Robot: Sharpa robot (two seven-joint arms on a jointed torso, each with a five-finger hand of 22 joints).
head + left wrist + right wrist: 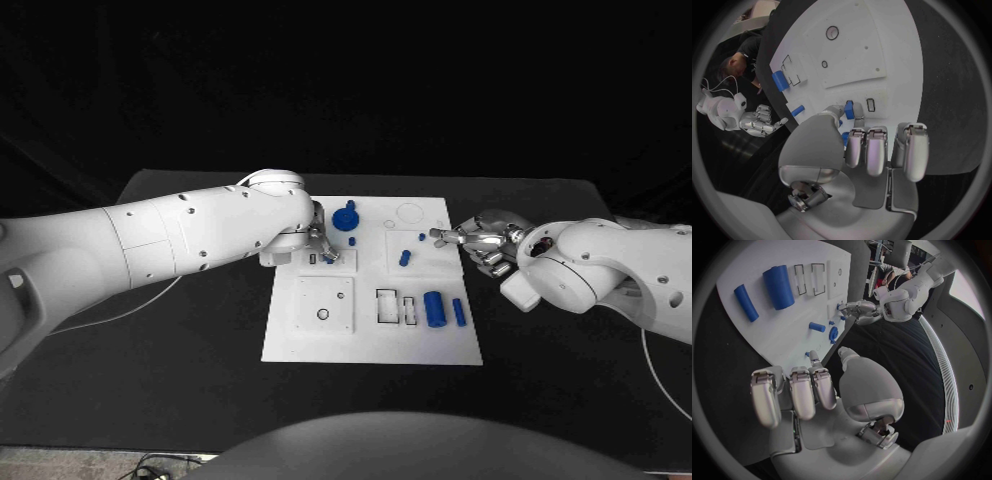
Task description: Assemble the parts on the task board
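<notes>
**Task board centre stage, both hands in close**

Task board [372, 345], the white plate, lies flat in the middle of the black tabletop [188, 370], and blue parts are scattered across it. On the near right of the board, a thick blue cylinder [434, 309] lies beside a thinner blue rod [459, 312], the two just apart, next to a pair of rectangular slots [389, 306]. Further back, a big round blue knob [345, 217] sits near the far edge, with a small blue peg [405, 258] lying in the right-hand panel and a tiny blue piece [423, 237] beyond it.

Now the left hand [315, 243] — it's down over the left middle of the board, fingers curled together. The left wrist view shows a small blue part [849, 109] right at its fingertips [856, 145], seemingly nipped between thumb and finger, though I can't say for certain that it's held.

Over on the other side, the right hand [483, 243] hovers at the board's right edge, fingers bunched and pointing inward. From its wrist view, the fingertips [815, 360] sit right at the board's rim near a small blue piece [807, 354]; whether they're pinching anything, I can't tell.
</notes>
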